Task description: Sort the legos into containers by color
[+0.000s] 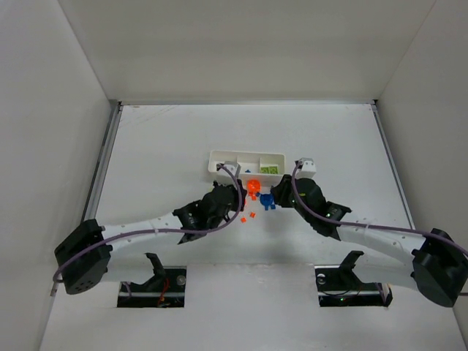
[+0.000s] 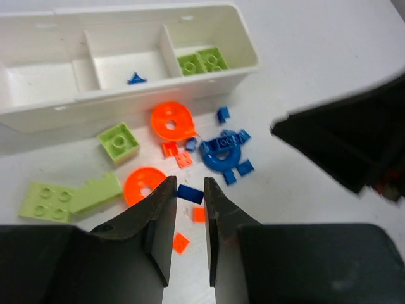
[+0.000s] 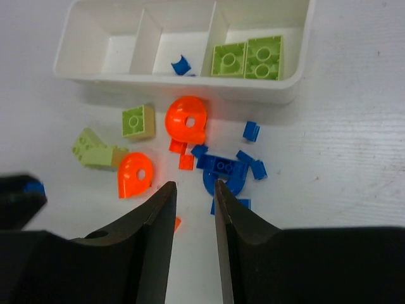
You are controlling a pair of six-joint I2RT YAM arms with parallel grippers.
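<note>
Legos [image 3: 180, 123]: orange, blue and light-green pieces scattered on table [image 3: 354, 145] beside tray.
Tray [image 3: 177, 80]: two green bricks [image 3: 248, 58] in right compartment, blue bit [image 3: 180, 65] in middle.
Left gripper [image 2: 188, 185]: jaws clenched on small blue brick [image 2: 190, 194].
Right gripper [image 3: 195, 187]: jaws slightly parted, holding nothing.

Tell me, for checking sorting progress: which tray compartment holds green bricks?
The right-end compartment in the top view: two light-green bricks lie in it. The middle compartment holds only a blue bit; the left-end compartment looks bare.
</note>
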